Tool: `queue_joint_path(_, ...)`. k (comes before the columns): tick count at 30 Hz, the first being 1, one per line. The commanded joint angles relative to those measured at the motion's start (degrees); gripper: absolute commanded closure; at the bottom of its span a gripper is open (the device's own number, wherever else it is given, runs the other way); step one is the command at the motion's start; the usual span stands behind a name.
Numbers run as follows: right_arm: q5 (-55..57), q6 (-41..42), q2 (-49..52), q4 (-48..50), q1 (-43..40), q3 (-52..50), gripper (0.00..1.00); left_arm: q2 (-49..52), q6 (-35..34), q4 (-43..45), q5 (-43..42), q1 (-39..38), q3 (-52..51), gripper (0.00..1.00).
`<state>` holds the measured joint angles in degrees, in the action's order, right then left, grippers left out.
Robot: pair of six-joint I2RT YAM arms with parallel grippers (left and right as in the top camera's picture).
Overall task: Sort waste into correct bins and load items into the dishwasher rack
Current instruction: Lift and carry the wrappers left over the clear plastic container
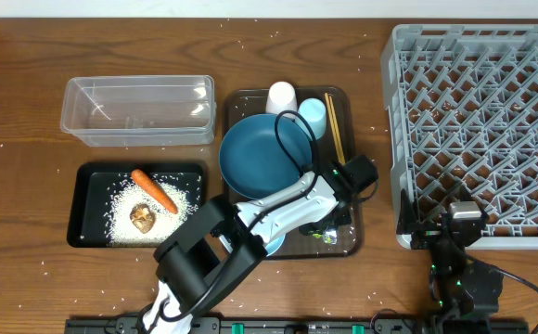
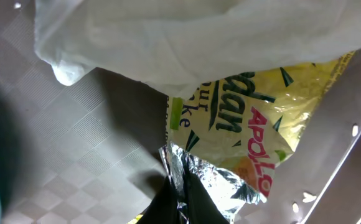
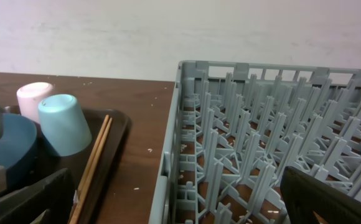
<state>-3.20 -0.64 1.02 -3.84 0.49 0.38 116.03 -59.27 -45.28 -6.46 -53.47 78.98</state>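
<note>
left claw (image 2: 179,200): pinched shut on a corner of the silver foil (image 2: 190,177); the foil edge runs in between the dark fingertips
foil look: crinkled, shiny, lying flat on the textured floor of the brown tray (image 2: 75,137)
wrapper (image 2: 249,118): yellow-green, dark-green print, red "APOLLO" lettering; lies over the foil's far edge
tissue (image 2: 199,37): crumpled, white, overlapping the top of the wrapper
location: near right corner of the brown tray, just beside the dark-blue plate (image 1: 264,156); partly hidden under the left arm in the overhead view
black tray (image 1: 88,199): holds the carrot (image 1: 154,190), the brown lump (image 1: 142,217) and scattered rice (image 1: 121,223)
right claw (image 3: 175,186): jaws wide apart, holding nothing, at the near edge of the grey rack (image 3: 261,143)
</note>
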Motion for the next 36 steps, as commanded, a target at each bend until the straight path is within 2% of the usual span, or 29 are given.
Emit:
queue_joint_path(1, -0.07, -0.09, -0.15, -0.22, -0.48, -0.07, 0.01, -3.91, 1.25, -1.14, -0.52, -0.24, -0.42, 0.94)
queue_joint_path(12, -0.07, -0.09, -0.15, -0.22, -0.48, -0.07, 0.01, -11.06, 2.67, -2.71, -2.56, -3.06, -0.42, 0.94)
queue_joint_path(36, -0.07, -0.09, -0.15, -0.22, -0.48, -0.07, 0.01, -13.60, 3.17, -7.37, -3.41, -4.46, -0.33, 0.94)
